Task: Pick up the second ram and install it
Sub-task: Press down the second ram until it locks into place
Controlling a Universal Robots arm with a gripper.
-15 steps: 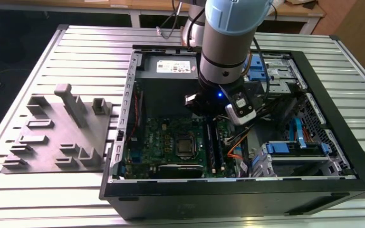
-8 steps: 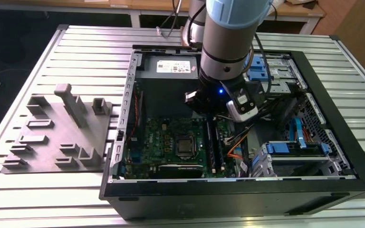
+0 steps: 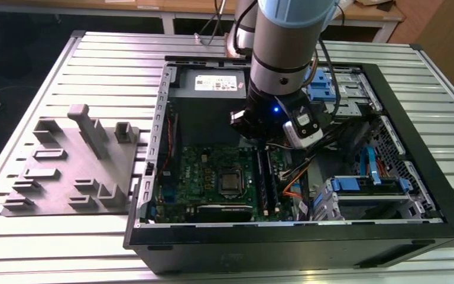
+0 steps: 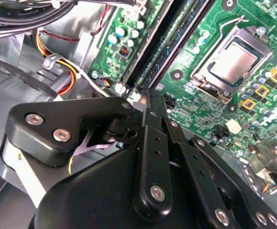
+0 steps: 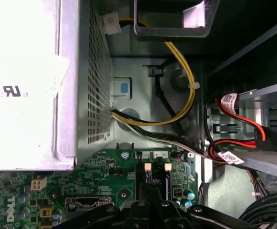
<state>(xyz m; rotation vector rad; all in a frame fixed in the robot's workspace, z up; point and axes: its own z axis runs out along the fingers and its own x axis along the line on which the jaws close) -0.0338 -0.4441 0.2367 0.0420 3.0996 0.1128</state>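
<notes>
Fingers [image 4: 150, 102] over motherboard [image 4: 210, 100] slots

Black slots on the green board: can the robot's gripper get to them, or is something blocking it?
Probably yes. The gripper hangs just over one end of the black slots, the computer case is open on top, and the wires lie off to the side, not across the slots.
</notes>
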